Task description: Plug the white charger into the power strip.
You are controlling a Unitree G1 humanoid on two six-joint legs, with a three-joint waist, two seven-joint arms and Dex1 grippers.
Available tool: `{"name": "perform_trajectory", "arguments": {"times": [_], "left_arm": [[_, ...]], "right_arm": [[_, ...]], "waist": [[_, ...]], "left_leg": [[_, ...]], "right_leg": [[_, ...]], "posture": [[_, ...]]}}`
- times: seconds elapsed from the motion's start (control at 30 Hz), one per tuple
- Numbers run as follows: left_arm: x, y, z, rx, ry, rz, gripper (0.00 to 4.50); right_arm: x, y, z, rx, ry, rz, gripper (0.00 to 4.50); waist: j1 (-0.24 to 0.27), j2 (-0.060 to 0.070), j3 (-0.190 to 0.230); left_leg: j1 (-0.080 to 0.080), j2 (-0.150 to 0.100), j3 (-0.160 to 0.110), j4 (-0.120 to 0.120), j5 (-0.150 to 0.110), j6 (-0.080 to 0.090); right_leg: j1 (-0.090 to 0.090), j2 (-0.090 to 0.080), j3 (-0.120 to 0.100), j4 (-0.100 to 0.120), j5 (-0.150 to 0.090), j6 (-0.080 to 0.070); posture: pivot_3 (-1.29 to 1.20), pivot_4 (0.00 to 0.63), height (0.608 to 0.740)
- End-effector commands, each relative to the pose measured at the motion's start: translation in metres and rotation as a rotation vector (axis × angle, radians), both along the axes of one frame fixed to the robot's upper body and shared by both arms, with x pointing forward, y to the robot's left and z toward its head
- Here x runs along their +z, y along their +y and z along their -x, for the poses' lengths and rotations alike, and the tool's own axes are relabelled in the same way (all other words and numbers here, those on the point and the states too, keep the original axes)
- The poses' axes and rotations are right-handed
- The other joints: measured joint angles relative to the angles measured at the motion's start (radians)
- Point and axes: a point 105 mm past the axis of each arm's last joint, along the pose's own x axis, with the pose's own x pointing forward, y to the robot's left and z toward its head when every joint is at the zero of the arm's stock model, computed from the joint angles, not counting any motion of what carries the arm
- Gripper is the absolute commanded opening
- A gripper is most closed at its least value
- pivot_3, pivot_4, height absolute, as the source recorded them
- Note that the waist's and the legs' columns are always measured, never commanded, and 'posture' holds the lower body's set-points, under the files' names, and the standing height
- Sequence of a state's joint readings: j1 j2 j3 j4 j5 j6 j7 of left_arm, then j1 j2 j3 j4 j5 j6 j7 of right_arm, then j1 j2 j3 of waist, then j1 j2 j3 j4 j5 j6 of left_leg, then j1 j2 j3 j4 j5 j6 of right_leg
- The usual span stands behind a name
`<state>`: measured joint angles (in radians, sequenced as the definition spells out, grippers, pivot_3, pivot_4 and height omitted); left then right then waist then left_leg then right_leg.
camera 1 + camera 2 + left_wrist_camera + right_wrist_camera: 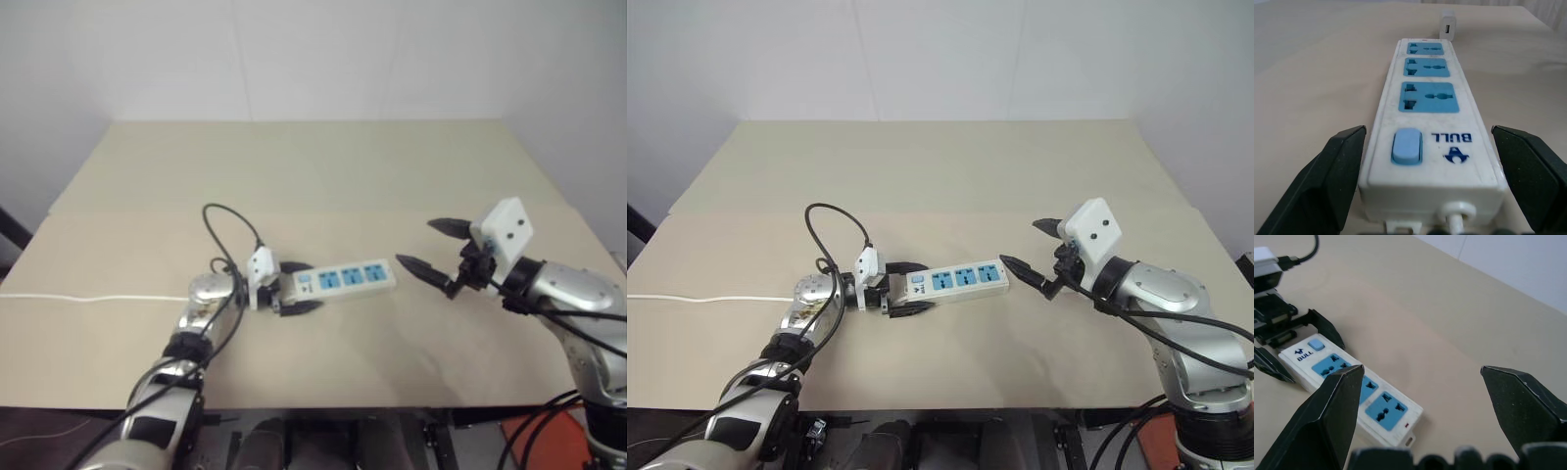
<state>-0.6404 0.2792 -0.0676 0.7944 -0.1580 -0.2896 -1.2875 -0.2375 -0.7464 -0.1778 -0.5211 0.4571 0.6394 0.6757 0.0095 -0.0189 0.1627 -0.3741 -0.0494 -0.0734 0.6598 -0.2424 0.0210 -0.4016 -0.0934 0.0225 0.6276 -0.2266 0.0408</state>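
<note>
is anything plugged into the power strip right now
No, all three blue sockets of the power strip are empty, and the white charger stands on the table beyond its far end.

Power strip (1430, 122): brand word "BULL" printed in blue on the white top face, beside the light-blue switch (1407, 146), with a small blue logo mark next to it. Lettering appears inverted in the left wrist view. No other legible text.

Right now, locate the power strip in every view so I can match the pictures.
Left eye view: power strip mid-table, switch end between the left gripper fingers.
Right eye view: same, centre.
Left wrist view: runs away from the camera.
Right wrist view: lower left.
Shared landmark: its blue switch.
</note>
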Motion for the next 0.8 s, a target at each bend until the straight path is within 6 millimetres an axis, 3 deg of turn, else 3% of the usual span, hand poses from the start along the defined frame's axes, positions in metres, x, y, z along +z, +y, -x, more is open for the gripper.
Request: {"name": "perform_trajectory", "arguments": {"times": [0.03,0.2,0.3,0.37,0.53,0.63,0.8], "left_arm": [[-0.017,-0.009,0.002,-0.029,0.036,-0.058,4.47],[-0.029,-0.012,0.007,-0.071,0.059,-0.103,4.47],[-0.04,-0.005,0.013,-0.087,0.077,-0.134,3.94],[-0.045,0.0,0.016,-0.082,0.076,-0.147,3.34],[-0.043,0.003,0.016,-0.059,0.071,-0.114,3.3],[-0.036,0.0,0.019,-0.087,0.058,-0.092,3.3],[-0.024,-0.005,0.026,-0.146,0.052,-0.057,3.3]], "right_arm": [[0.019,0.004,0.004,0.018,-0.073,-0.003,4.5],[0.023,0.006,0.005,0.028,-0.085,-0.003,4.5],[0.025,0.006,0.006,0.03,-0.089,-0.002,4.5],[0.025,0.006,0.006,0.031,-0.087,-0.001,4.5],[0.021,-0.002,0.002,0.03,-0.057,0.023,4.5],[0.016,-0.015,-0.006,0.026,-0.024,0.109,4.5],[0.003,-0.043,-0.017,0.138,0.083,0.439,4.5]], "waist": [[0.003,0.0,0.0],[0.006,0.003,-0.003],[0.004,0.004,-0.005],[0.002,0.005,-0.006],[-0.001,0.01,-0.01],[-0.005,0.011,-0.011],[-0.017,0.012,-0.011]], "left_leg": [[0.0,-0.001,0.0,0.0,0.0,0.0],[0.006,-0.002,-0.003,0.0,0.0,0.0],[0.006,-0.001,-0.005,0.0,0.0,0.001],[0.006,-0.001,-0.005,0.0,0.0,0.001],[0.007,-0.001,-0.005,0.0,-0.001,0.001],[0.007,-0.001,-0.004,0.0,-0.001,0.001],[0.006,-0.001,-0.004,0.0,-0.001,0.002]], "right_leg": [[0.0,0.0,0.0,0.0,0.0,0.0],[0.009,-0.001,-0.004,-0.003,-0.001,0.001],[0.012,-0.002,-0.006,-0.004,-0.004,0.007],[0.011,-0.002,-0.006,-0.004,-0.004,0.007],[0.012,-0.002,-0.006,-0.004,-0.004,0.007],[0.012,-0.002,-0.005,-0.004,-0.005,0.007],[0.011,-0.002,-0.005,-0.005,-0.005,0.008]], "posture": [[0.0,0.15,0.74],[0.0,0.15,0.74],[0.0,0.15,0.74],[0.0,0.15,0.74],[0.0,0.15,0.74],[0.0,0.15,0.74],[0.0,0.15,0.74]]}}
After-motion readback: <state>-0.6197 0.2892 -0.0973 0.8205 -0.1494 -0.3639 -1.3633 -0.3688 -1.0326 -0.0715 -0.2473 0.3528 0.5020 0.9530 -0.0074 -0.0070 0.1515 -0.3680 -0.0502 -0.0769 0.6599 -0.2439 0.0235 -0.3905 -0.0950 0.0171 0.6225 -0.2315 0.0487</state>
